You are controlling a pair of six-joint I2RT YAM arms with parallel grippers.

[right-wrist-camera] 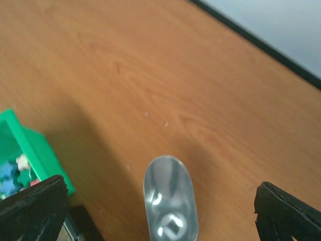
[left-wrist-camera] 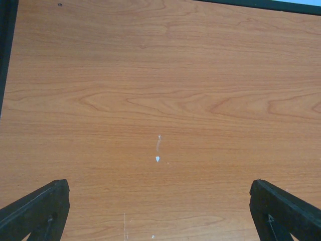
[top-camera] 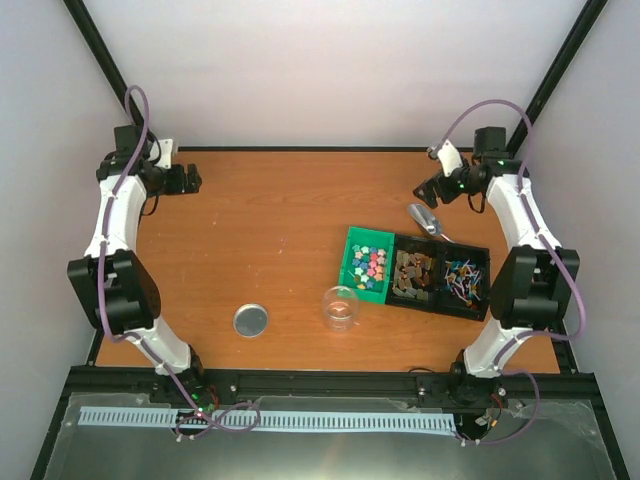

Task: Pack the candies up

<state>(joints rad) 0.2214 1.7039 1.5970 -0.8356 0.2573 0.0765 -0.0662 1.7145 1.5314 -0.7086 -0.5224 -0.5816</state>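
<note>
The candies [top-camera: 369, 263] are small bright pieces of mixed colours lying in a green bin [top-camera: 351, 267] right of the table's middle. A corner of that green bin [right-wrist-camera: 35, 150] and a few candies [right-wrist-camera: 12, 173] show at the left in the right wrist view. A clear plastic cup [top-camera: 340, 307] stands just in front of the bin, and a round metal lid [top-camera: 250, 320] lies to its left. A metal scoop [top-camera: 425, 220] [right-wrist-camera: 170, 201] lies behind the bins. My right gripper [top-camera: 432, 187] [right-wrist-camera: 160, 213] hangs open above the scoop, holding nothing. Over bare wood at the far left, my left gripper [top-camera: 192, 181] [left-wrist-camera: 159, 213] is open and holds nothing.
Two black bins adjoin the green one: the middle bin [top-camera: 412, 272] holds brown lumpy pieces, the right bin [top-camera: 464, 280] thin coloured sticks. A black frame rail [top-camera: 330, 150] runs along the table's far edge. White walls close in on the back and both sides.
</note>
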